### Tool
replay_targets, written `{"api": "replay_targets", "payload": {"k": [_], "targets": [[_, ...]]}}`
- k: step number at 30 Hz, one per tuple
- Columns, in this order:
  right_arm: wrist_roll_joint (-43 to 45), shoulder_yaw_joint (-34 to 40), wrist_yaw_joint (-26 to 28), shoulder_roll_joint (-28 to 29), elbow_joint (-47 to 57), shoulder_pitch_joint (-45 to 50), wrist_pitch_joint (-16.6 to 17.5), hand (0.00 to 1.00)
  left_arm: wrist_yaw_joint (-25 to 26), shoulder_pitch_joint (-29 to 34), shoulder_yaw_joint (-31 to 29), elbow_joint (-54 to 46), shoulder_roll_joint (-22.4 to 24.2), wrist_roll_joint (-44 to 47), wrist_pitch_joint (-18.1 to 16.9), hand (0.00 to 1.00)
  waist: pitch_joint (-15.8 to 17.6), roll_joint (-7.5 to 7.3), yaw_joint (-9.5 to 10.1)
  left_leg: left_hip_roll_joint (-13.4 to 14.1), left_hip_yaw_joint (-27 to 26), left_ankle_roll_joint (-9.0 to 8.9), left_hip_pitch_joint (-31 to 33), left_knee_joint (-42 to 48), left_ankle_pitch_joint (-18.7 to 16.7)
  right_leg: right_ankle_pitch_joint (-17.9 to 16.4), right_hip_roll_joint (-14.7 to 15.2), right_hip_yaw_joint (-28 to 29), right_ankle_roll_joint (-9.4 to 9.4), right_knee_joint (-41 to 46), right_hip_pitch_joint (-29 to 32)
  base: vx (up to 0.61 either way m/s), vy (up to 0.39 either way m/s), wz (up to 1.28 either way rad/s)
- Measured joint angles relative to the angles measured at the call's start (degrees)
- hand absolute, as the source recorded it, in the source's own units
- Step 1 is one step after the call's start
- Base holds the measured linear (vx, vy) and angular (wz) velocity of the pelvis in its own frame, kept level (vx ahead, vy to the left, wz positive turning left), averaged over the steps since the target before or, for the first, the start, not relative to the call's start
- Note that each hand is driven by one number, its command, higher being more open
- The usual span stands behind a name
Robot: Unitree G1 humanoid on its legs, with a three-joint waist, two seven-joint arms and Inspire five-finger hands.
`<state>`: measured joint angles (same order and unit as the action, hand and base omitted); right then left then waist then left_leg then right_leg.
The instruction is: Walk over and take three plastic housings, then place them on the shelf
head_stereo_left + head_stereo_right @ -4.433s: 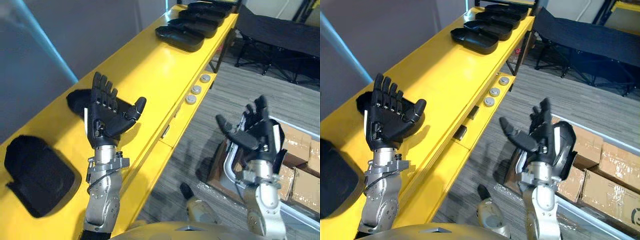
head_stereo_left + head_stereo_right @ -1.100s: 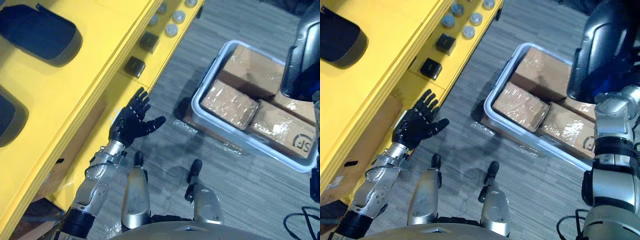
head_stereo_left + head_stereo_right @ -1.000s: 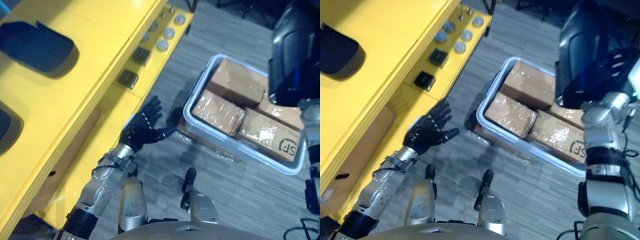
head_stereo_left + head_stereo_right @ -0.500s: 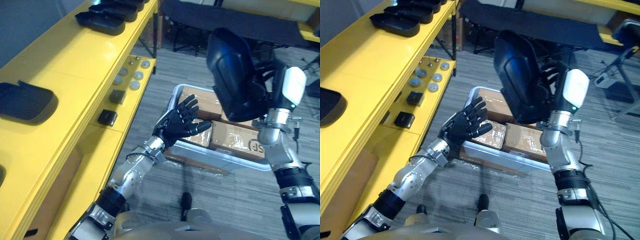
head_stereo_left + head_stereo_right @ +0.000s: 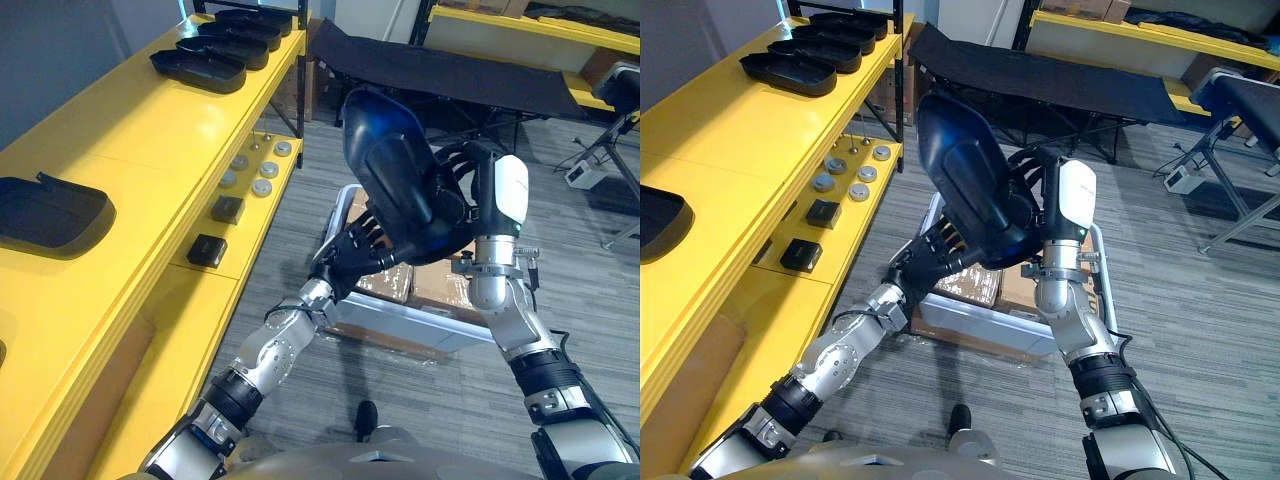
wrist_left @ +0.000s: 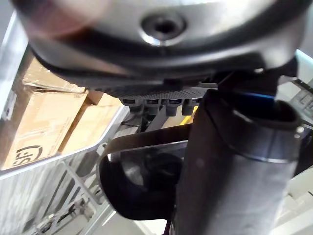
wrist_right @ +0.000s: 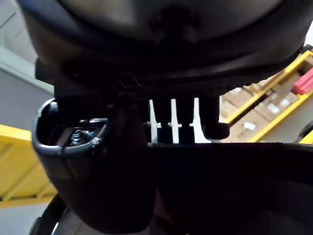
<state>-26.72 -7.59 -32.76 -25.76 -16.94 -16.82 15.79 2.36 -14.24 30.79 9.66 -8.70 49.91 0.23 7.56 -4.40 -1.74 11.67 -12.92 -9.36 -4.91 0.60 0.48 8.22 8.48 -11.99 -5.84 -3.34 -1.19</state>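
Housing (image 5: 400, 185), black, raised in mid-air beside the yellow shelf (image 5: 130, 150); right hand (image 5: 470, 175) has its fingers clenched round the rim; left hand (image 5: 345, 258) reaches up beneath it, its fingers spread open; more housings (image 5: 205, 68) lie on the shelf.

A long yellow worktop (image 5: 150, 150) is running along the left, carrying a row of black plastic tray-shaped housings (image 5: 205, 68) at its far end and one flat black housing (image 5: 50, 212) nearer. To its right, a grey plastic bin (image 5: 400, 326) holding cardboard boxes (image 5: 445, 287) is sitting on the floor. A large black plastic housing (image 5: 395, 170) is hanging above the bin.
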Motion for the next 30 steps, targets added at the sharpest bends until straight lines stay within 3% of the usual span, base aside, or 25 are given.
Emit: {"api": "replay_targets", "payload": {"k": [7,20,21,30], "targets": [[0.2,-2.1,1.3,2.2,0.0,1.6,0.8,0.0,1.2,-0.1,-1.6,0.7,1.7,2.2,-2.9,1.0,-1.1,-0.28,0.02,-0.1,0.1,0.0,-0.6,-0.2,0.0,0.1,0.0,-0.2,-0.11,-0.7,-1.0,0.0,0.001,0.0],[2.9,-5.5,0.3,6.5,0.0,2.8,2.1,0.0,2.1,-1.2,-1.8,3.6,2.1,7.5,-3.7,1.0,-1.5,-0.25,0.08,-0.1,0.0,-0.01,-1.5,-0.1,-0.1,0.1,0.0,-0.2,-0.13,-0.9,-2.0,0.0,0.0,0.0],[3.0,-5.6,0.1,6.6,0.0,2.8,2.1,0.0,2.1,-1.2,-1.7,3.6,2.1,8.1,-3.7,0.0,-1.5,-0.26,0.11,-0.1,0.0,-0.01,-1.5,0.0,-0.1,0.1,0.0,-0.2,-0.13,-0.9,-2.0,0.0,0.0,0.0],[5.1,-6.5,-0.1,7.8,1.2,2.8,2.0,0.0,2.0,-1.2,-0.2,3.8,2.1,13.1,-6.0,0.0,-1.5,-0.26,0.06,-0.1,0.0,-0.01,-1.5,0.1,-0.1,0.1,0.0,-0.2,-0.09,-0.9,-2.0,0.0,0.0,0.0]]}}
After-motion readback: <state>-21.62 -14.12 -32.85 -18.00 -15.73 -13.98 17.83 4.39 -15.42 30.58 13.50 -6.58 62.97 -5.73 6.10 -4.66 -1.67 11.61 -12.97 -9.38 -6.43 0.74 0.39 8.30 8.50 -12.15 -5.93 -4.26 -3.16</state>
